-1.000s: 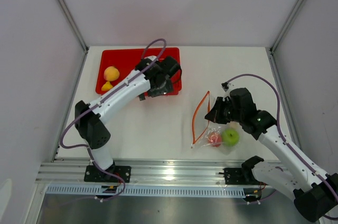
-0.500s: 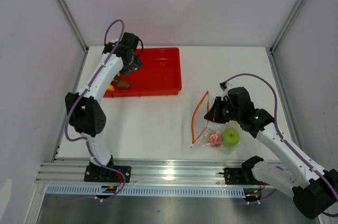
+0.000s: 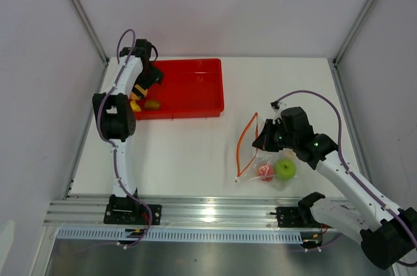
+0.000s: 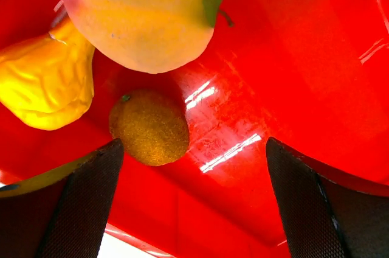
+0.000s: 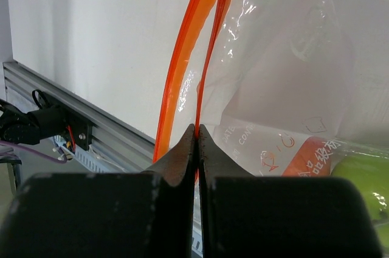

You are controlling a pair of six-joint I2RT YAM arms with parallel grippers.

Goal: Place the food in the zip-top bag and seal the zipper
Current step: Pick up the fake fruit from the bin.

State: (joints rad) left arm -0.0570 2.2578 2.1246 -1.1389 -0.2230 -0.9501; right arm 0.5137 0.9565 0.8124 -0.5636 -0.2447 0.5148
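The peach, the yellow piece and the small brownish piece lie at the left end of the red tray. My left gripper hovers over them, open and empty; in the left wrist view the gripper has the brownish piece beside its left finger. My right gripper is shut on one side of the zipper and holds the zip-top bag mouth open. The green apple and the red-pink fruit lie inside the bag.
The red tray's wall runs just below the left fingers. The aluminium rail with both arm bases lines the near table edge. Frame posts stand at the back left and back right corners.
My left arm has swung from the right part of the tray to its left end, over the fruits. The right gripper and bag have stayed put.
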